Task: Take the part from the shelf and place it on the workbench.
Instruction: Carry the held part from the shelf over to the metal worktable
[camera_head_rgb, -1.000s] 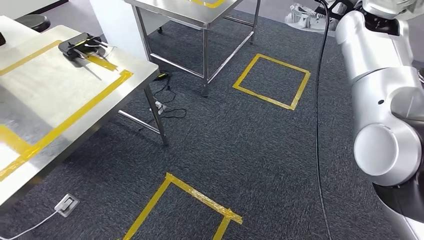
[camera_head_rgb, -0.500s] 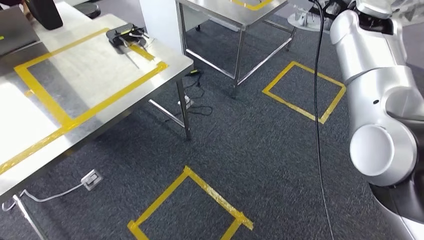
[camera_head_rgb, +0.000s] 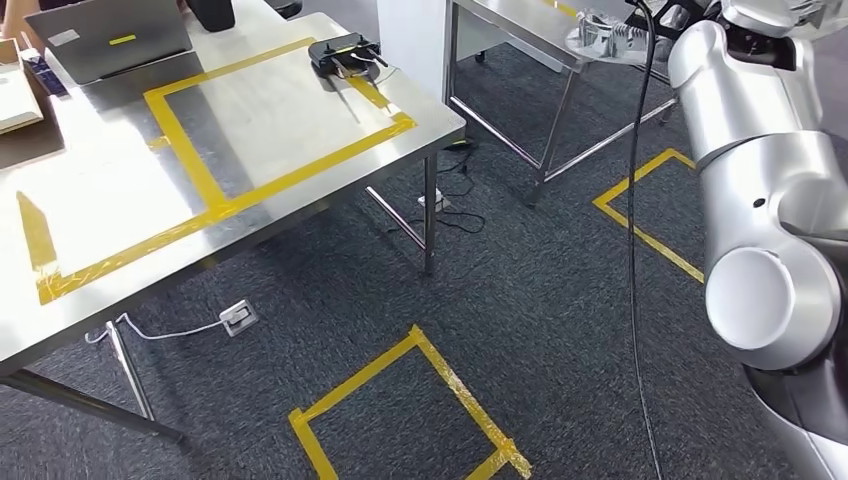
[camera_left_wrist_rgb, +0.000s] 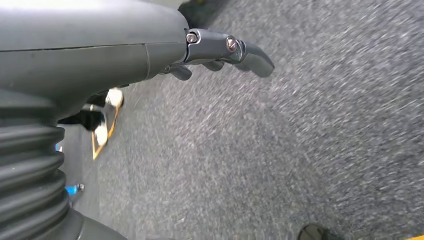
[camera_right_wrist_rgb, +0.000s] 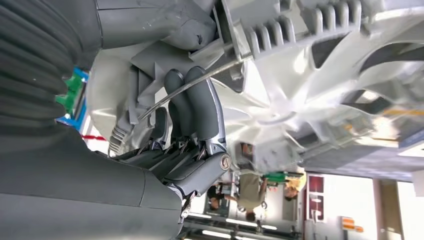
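Carpet (camera_head_rgb: 520, 270) nearest, dark grey, with yellow tape square (camera_head_rgb: 405, 410) low in head view; left hand (camera_left_wrist_rgb: 150, 50) hanging over carpet, fingers (camera_left_wrist_rgb: 250, 52) loosely extended and apart, holding nothing. Right arm (camera_head_rgb: 770, 200) raised along right edge of head view, right hand (camera_right_wrist_rgb: 190, 130) with fingers curled around pale ribbed part (camera_right_wrist_rgb: 320, 55); part (camera_head_rgb: 605, 30) held up high near far steel table (camera_head_rgb: 520, 20). Workbench (camera_head_rgb: 100, 180) to the left, steel top with yellow tape rectangle, small black device (camera_head_rgb: 345, 52) at far tape corner, laptop (camera_head_rgb: 110, 40) beyond.
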